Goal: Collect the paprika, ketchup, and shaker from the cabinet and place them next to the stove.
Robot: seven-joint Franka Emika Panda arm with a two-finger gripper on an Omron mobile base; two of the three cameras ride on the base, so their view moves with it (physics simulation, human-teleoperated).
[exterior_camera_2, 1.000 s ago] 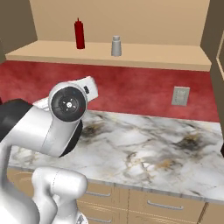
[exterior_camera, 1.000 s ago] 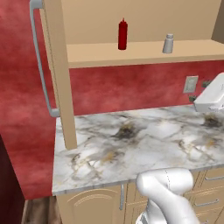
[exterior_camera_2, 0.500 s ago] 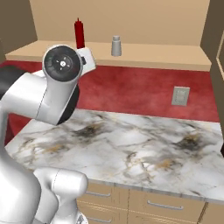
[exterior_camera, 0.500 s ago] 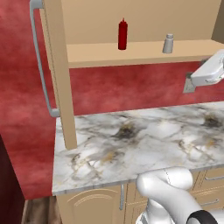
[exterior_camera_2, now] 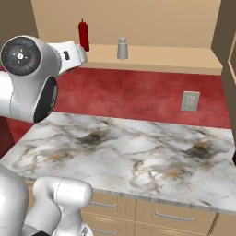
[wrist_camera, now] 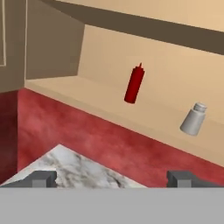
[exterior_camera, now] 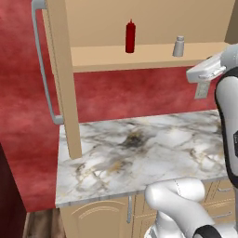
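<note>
Approach step: with claw (wrist_camera: 112, 177) spread wide and empty, advance level toward ketchup (wrist_camera: 134, 85) standing upright on cabinet (exterior_camera: 139, 56) shelf, well left of shaker (wrist_camera: 193, 119), centre jaws around mid-body before closing.

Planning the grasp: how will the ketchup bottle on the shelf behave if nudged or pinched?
The ketchup stands tall and slim on the cabinet shelf, so a sideways nudge would likely tip it. Being a squeeze bottle, it may yield when pinched. Its smooth sides could slip.

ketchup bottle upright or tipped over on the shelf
Upright: the ketchup stands on its base on the cabinet shelf, nozzle pointing up, apart from the shaker.
</note>
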